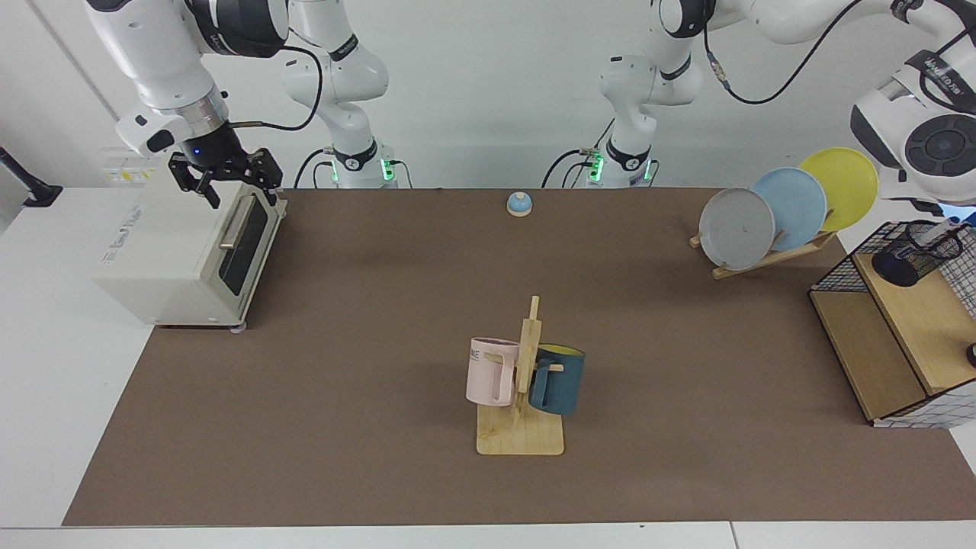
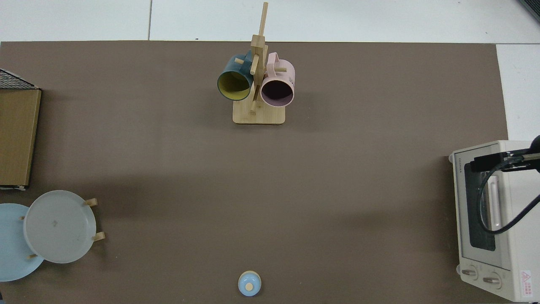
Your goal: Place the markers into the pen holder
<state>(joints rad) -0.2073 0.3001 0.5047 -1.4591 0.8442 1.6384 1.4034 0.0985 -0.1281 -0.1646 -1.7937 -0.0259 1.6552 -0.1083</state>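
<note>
The pen holder [image 1: 913, 252], a small black mesh cup, stands on the top wooden shelf of the wire rack at the right edge of the facing view. A slim pale marker [image 1: 933, 233] leans inside it, its upper end at the right rim. My left gripper [image 1: 959, 213] hangs just above and to the right of the cup and is mostly cut off by the frame edge. My right gripper [image 1: 225, 177] is open and empty over the top front edge of the toaster oven. In the top view the right gripper [image 2: 504, 162] shows at the right edge; the cup is out of that view.
A white toaster oven [image 1: 183, 252] stands at one end of the brown mat and the wire rack with wooden shelves [image 1: 877, 358] at the other. A mug tree with a pink mug [image 1: 492, 371] and a blue mug [image 1: 558, 379] stands mid-table. Beyond it are a plate rack [image 1: 785, 210] and a small bell [image 1: 519, 203].
</note>
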